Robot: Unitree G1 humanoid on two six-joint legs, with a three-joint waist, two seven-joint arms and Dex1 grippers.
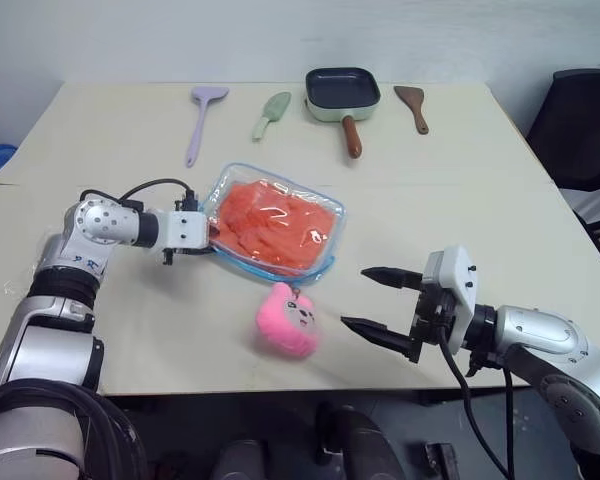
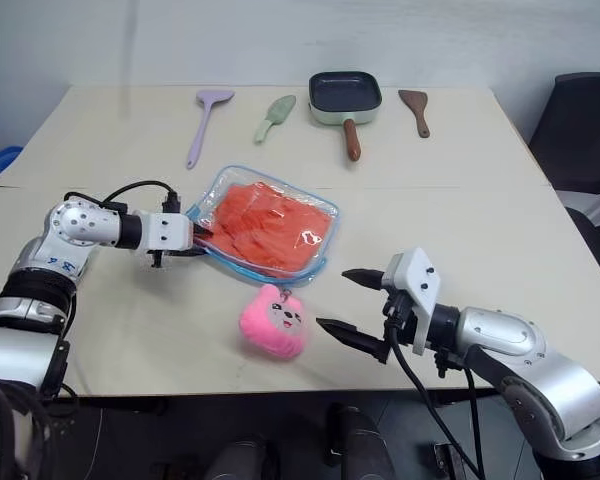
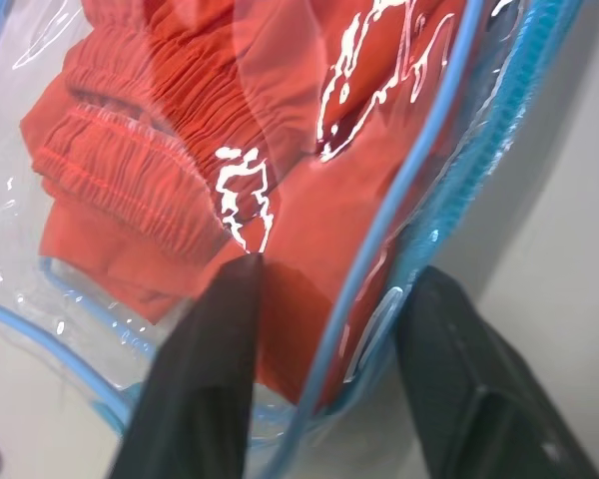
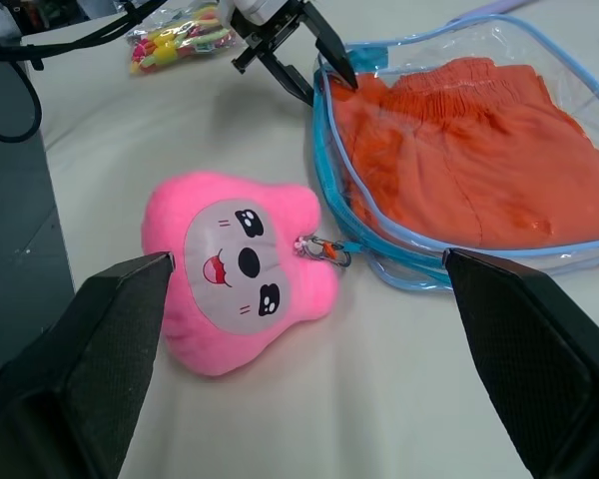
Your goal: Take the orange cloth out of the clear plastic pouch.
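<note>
Left gripper (image 1: 212,243) pinches the pouch's left edge

Its jaws narrow on the clear plastic pouch (image 1: 325,212); slick film could slip, dragging the orange cloth (image 1: 277,227) along. Right gripper (image 1: 376,299) hovers wide, empty.

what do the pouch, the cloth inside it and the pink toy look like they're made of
The pouch: clear glossy plastic, by the glare streaks and see-through walls, with light-blue trim, probably fabric or vinyl.
The cloth: soft matte woven fabric, orange, with a gathered band that looks elasticated.
The pink toy: fuzzy plush, likely stuffed; its face panel looks smoother, perhaps printed fabric.

Pink plush toy (image 1: 288,320) just before pouch (image 1: 325,262)
</note>
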